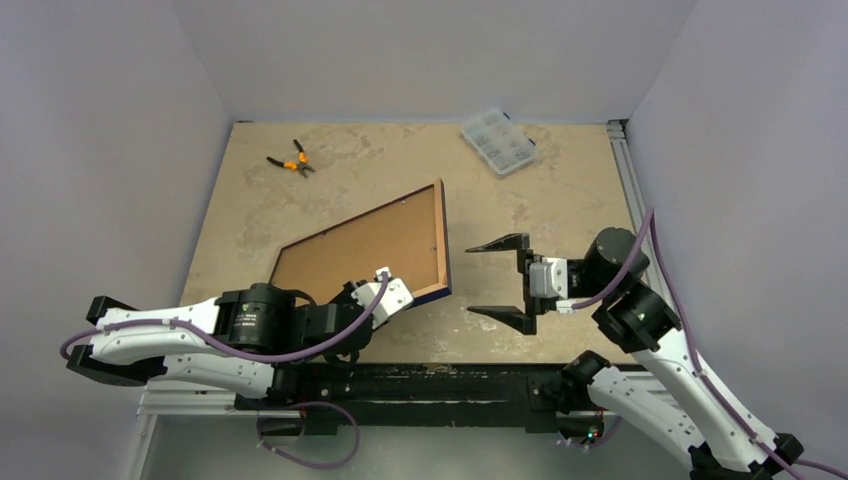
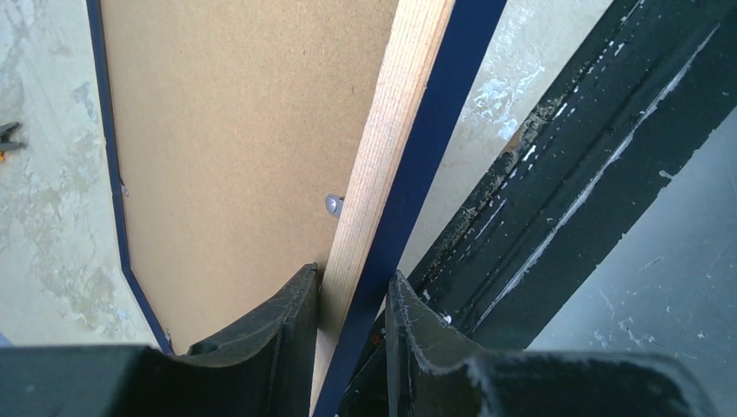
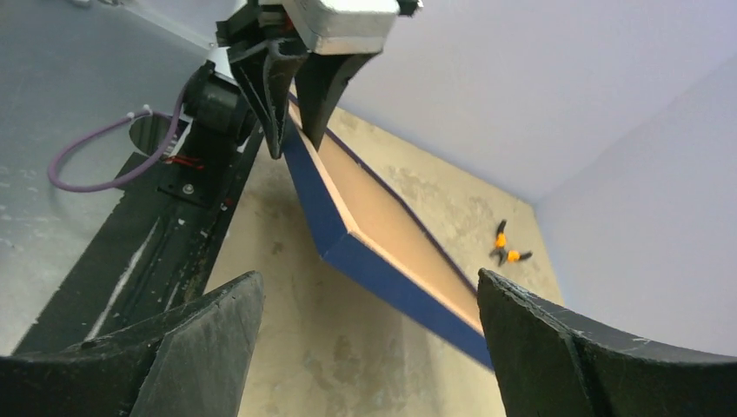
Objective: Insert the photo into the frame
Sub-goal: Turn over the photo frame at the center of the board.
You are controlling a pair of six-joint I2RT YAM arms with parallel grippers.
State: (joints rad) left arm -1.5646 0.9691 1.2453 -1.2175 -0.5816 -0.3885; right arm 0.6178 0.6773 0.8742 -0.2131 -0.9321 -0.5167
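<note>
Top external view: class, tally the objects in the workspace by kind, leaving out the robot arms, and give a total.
Picture frame: 1
Orange-handled pliers: 1
Clear compartment box: 1
Total: 3

The frame (image 1: pixel 443 235) hides its pane side; contents of the clear box (image 1: pixel 498 141) too small to tell
</note>
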